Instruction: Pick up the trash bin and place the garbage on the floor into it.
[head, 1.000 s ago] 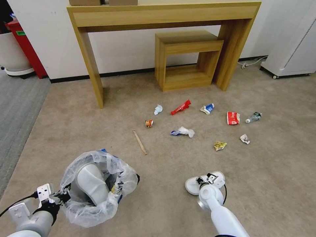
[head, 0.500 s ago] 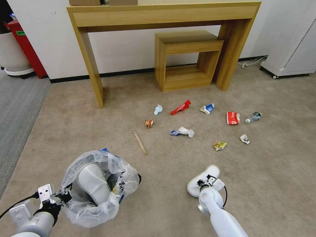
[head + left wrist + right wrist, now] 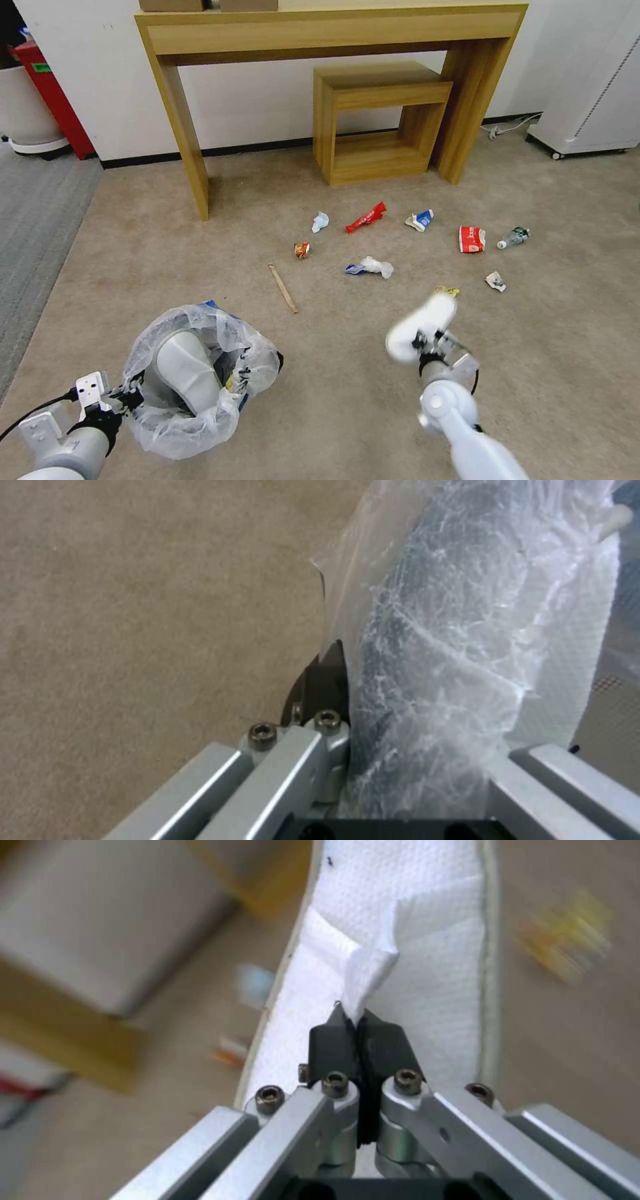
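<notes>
Head view, starting at your left: the left gripper (image 3: 113,400) is clamped on the near rim of the trash bin (image 3: 200,380), its fingers pinching the liner, with one white slipper (image 3: 187,373) already standing inside. Keep that hold steady and the mouth tilted open. Across the floor (image 3: 333,373), the right gripper (image 3: 421,341) has its fingers pressed together on the strap of the second slipper (image 3: 423,320), which hangs clear of the carpet. The pinch looks thin, so you should carry it over slowly and release only once it sits above the opening. Wrappers and the bottle (image 3: 513,237) lie beyond.
</notes>
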`<state>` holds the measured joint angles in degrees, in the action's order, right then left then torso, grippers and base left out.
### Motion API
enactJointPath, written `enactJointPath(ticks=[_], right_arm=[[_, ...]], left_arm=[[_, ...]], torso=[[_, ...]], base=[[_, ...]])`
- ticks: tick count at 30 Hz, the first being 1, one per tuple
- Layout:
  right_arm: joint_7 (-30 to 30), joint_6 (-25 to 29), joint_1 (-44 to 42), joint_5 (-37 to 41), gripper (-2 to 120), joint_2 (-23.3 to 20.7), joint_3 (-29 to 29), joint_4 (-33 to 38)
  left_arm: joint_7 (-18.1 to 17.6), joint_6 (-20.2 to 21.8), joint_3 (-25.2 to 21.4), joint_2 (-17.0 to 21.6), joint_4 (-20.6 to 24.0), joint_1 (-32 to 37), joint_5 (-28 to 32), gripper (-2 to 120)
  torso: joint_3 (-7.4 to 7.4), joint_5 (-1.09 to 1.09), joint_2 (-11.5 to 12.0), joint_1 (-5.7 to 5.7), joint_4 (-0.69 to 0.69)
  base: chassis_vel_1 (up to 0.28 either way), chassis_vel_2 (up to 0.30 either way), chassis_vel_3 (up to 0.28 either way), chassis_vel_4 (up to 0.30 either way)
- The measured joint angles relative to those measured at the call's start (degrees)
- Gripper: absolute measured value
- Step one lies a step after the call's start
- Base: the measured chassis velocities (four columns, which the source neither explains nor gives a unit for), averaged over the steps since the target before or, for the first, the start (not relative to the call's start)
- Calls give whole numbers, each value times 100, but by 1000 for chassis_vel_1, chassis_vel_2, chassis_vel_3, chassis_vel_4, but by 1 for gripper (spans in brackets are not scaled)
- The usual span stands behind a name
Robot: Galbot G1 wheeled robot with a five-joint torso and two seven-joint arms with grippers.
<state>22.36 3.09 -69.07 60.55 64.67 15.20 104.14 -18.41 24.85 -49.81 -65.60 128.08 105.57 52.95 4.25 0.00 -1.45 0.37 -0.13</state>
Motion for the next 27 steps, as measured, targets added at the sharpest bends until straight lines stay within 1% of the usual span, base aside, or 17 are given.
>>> enactJointPath(ticks=[3,4,7,8,9,11,12,13,15,16,19,20,23,24,27], right_arm=[[-583,213,163,121,0,-751,-277,1161],[-583,213,163,121,0,-751,-277,1161],[-1116,452,511,297,0,-1260,-624,1984],[-1116,452,511,297,0,-1260,-624,1984],[-1325,538,581,332,0,-1430,-686,2179],[-1723,711,652,352,0,-1676,-776,2375],[-1723,711,652,352,0,-1676,-776,2375],[-1919,812,714,352,0,-1789,-860,2413],[-2422,1059,939,336,0,-2048,-1192,2417],[-2422,1059,939,336,0,-2048,-1192,2417],[-2880,1264,1283,213,0,-2237,-1708,2362],[-2880,1264,1283,213,0,-2237,-1708,2362],[-3186,1402,1726,-67,0,-2266,-2317,2132],[-3186,1402,1726,-67,0,-2266,-2317,2132],[-3361,1512,2215,-325,0,-2195,-2857,1808]], left_arm=[[-3,12,6,-3,86,28,5,0],[-3,12,6,-3,86,28,5,0],[-23,39,42,12,134,-3,17,0],[-23,39,42,12,134,-3,17,0],[-59,75,94,59,135,-84,51,0],[-100,148,178,137,125,-222,129,0],[-100,148,178,137,125,-222,129,0],[-102,165,199,156,122,-250,149,0],[-119,185,208,174,131,-256,167,0],[-119,185,208,174,131,-256,167,0],[-125,215,203,184,228,-230,196,0],[-125,215,203,184,228,-230,196,0],[-137,242,190,167,342,-183,217,0],[-137,242,190,167,342,-183,217,0],[-139,271,180,136,454,-126,220,0]], torso=[[0,0,0,0,0],[0,0,0,0,0],[0,1,0,-1,4],[0,1,0,-1,4],[0,0,0,-1,4],[0,-1,0,0,-1],[0,-1,0,0,-1],[0,0,0,0,-3],[0,1,0,0,0],[0,1,0,0,0],[0,0,0,-1,1],[0,0,0,-1,1],[0,1,0,0,0],[0,1,0,0,0],[0,0,0,0,1]], base=[[0,0,0,0],[0,0,0,0],[0,0,0,0],[0,0,0,0],[0,0,0,0],[0,0,0,0],[0,0,0,0],[0,0,0,0],[0,0,0,0],[0,0,0,0],[0,0,0,0],[0,0,0,0],[0,0,0,0],[0,0,0,0],[0,0,0,0]])
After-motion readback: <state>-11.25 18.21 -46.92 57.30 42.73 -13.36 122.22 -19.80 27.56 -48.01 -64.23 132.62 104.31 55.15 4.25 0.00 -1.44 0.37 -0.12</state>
